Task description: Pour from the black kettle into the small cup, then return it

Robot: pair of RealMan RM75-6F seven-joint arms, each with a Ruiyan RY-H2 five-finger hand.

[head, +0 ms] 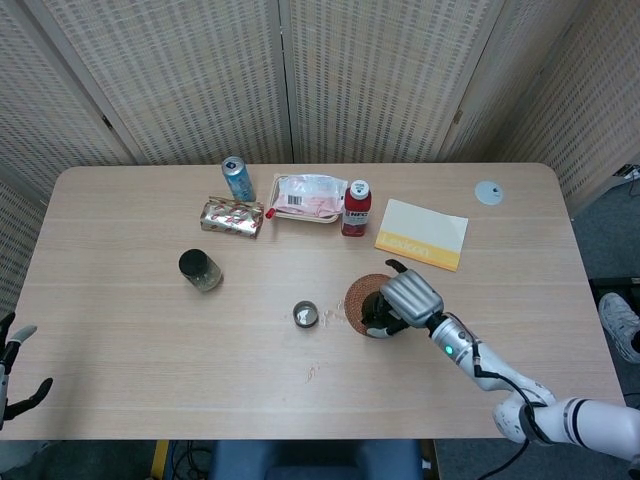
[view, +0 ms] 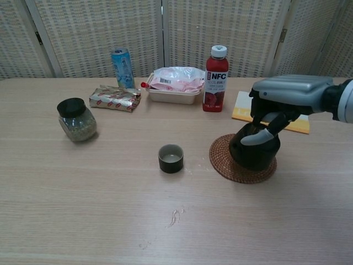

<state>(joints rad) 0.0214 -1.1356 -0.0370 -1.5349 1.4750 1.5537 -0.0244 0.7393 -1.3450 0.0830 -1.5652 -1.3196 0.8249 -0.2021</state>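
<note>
Pour step starting: right hand (view: 276, 107) grips black kettle (view: 253, 150) just above woven coaster (view: 223, 163); next carry it left and tip over small cup (view: 171, 158); left hand (head: 12, 362) spread, idle.

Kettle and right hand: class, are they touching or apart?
Touching. The chest view shows the right hand with its fingers wrapped around the top of the kettle, above the mat.

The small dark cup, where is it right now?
The small dark cup stands mid-table in the chest view, left of the round woven coaster and apart from it.
</note>
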